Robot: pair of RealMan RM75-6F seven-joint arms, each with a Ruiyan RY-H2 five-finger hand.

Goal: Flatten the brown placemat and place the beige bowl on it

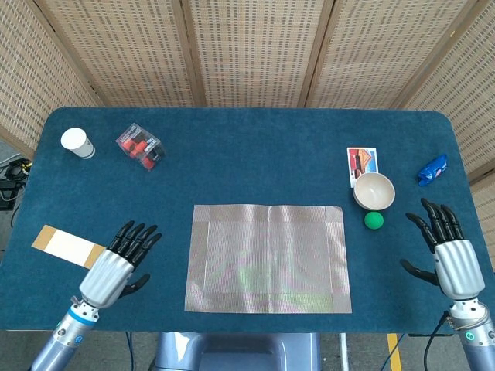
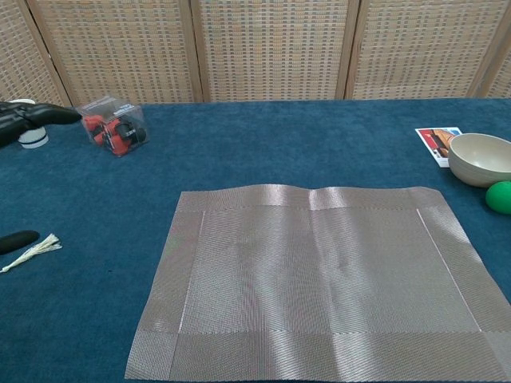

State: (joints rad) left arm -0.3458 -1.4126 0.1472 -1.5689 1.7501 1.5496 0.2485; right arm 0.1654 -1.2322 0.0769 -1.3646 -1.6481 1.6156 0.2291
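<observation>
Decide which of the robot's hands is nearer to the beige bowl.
Right. The right hand hovers just past the bowl, toward the table's near right corner; the left hand is across the placemat, far left.

Placemat point(image 1: 267, 258) centre — bowl point(image 1: 374, 190) right, behind

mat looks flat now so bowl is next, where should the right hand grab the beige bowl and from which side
Probably the rim of the round beige bowl, from its right or above: it sits upright and open. The small green ball is close on its near side, a picture card lies behind, and the open right hand is already to its near right.
</observation>
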